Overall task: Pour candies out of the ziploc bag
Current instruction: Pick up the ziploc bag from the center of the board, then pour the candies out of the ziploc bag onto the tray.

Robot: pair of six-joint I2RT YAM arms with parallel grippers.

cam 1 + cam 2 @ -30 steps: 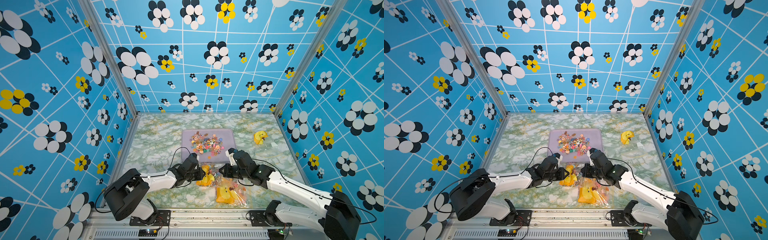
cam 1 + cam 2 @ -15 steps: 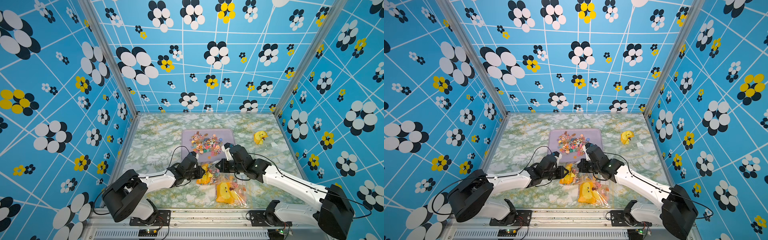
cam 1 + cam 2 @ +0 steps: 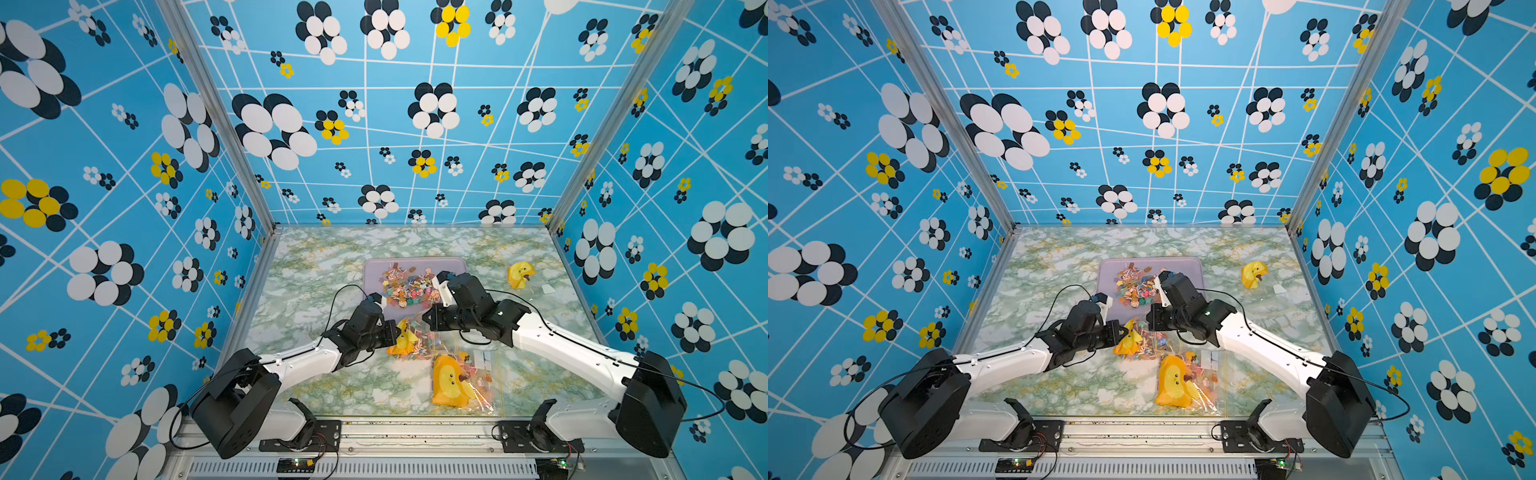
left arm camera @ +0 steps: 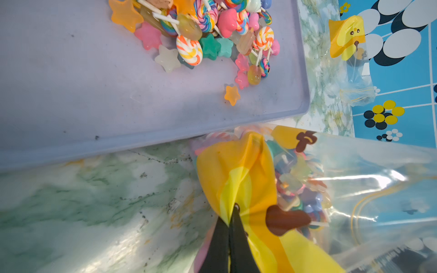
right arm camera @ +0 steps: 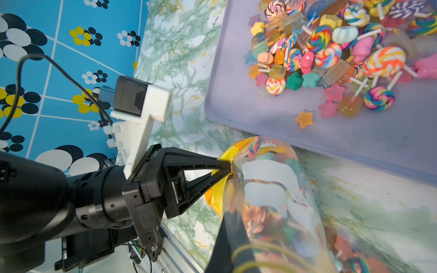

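— Noticed the left gripper (image 3: pixel 397 332) closed up since a second ago?
— Found it clamped tight on the yellow corner of the ziploc bag (image 3: pixel 411 343), at its 9 o'clock.
— And the right gripper (image 3: pixel 425 321)?
— Pinched shut on the clear film at 1 o'clock.
— Candies (image 3: pixel 409 284)?
— Heaped on the tray (image 3: pixel 374 270), just past the bag at 12 o'clock; more seen inside the bag.
— Anything else?
— Spotted a second bag (image 3: pixel 453 380) at 5 o'clock, a third bag (image 3: pixel 519 276) at 2 o'clock, well apart.

No legible text, brand, number or sign found in any view. Bag (image 4: pixel 236 179) bears a printed cartoon figure only. Walls (image 3: pixel 124 166) bear a flower pattern only.
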